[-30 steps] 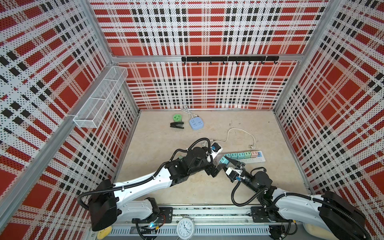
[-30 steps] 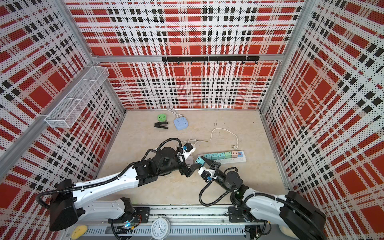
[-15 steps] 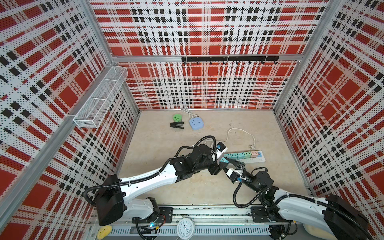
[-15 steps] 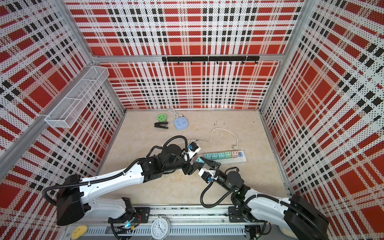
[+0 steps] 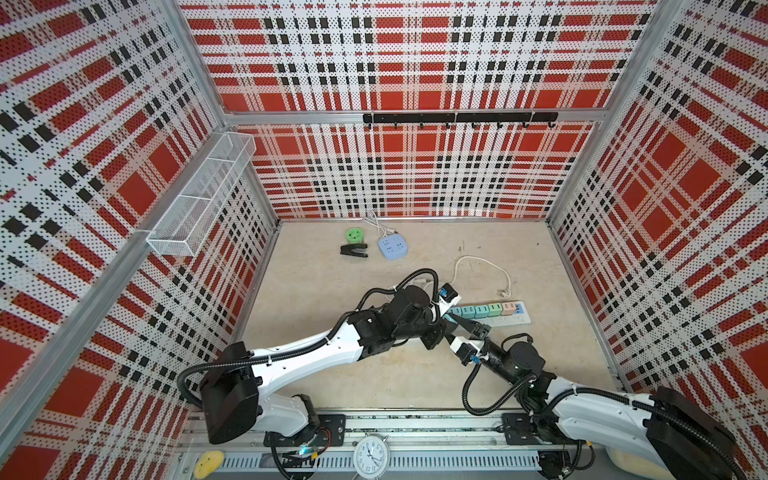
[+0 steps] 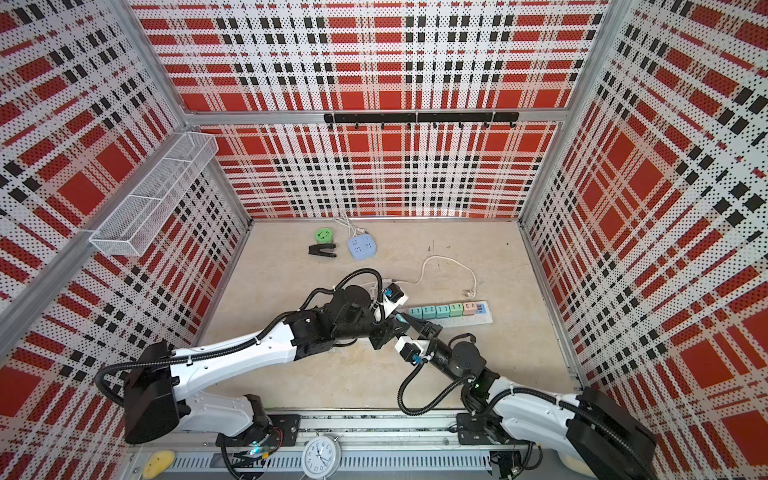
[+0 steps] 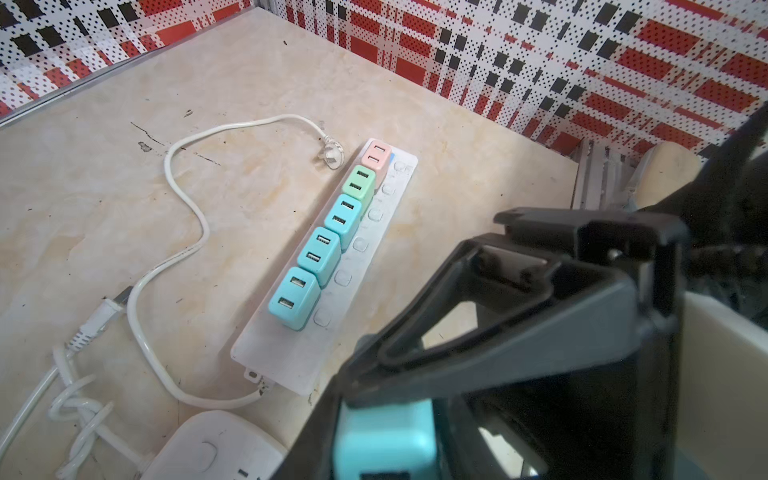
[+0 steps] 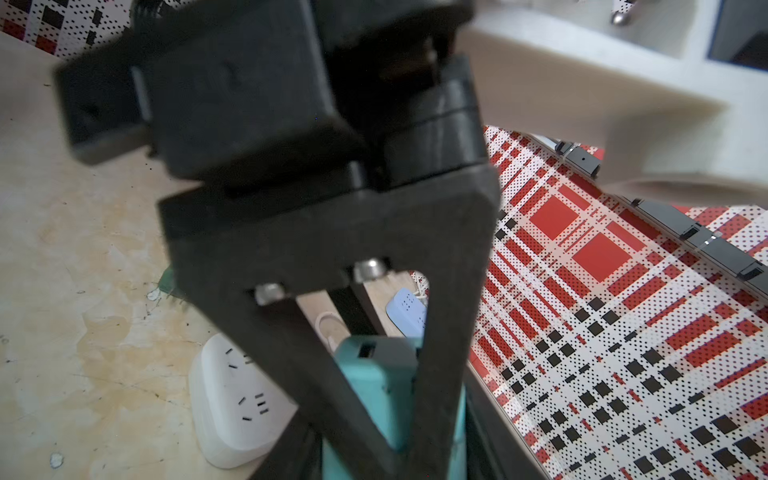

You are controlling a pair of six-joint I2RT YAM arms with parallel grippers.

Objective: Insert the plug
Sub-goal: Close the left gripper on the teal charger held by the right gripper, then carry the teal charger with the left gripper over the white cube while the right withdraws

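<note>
Teal plug point(image 8: 374, 386) is by the left end of the power strip point(image 5: 513, 320), right gripper point(image 5: 457, 323) clamped on it, can't tell if left gripper point(image 5: 441, 329) has it, so letting go early could drop it.

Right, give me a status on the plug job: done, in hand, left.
Done: five chargers already sit in the power strip. In hand: the right gripper is shut on a teal plug, and the left gripper meets it at that plug; whether it grips too is unclear. Left: seat that plug, probably in the separate white socket block left of the strip.
</note>
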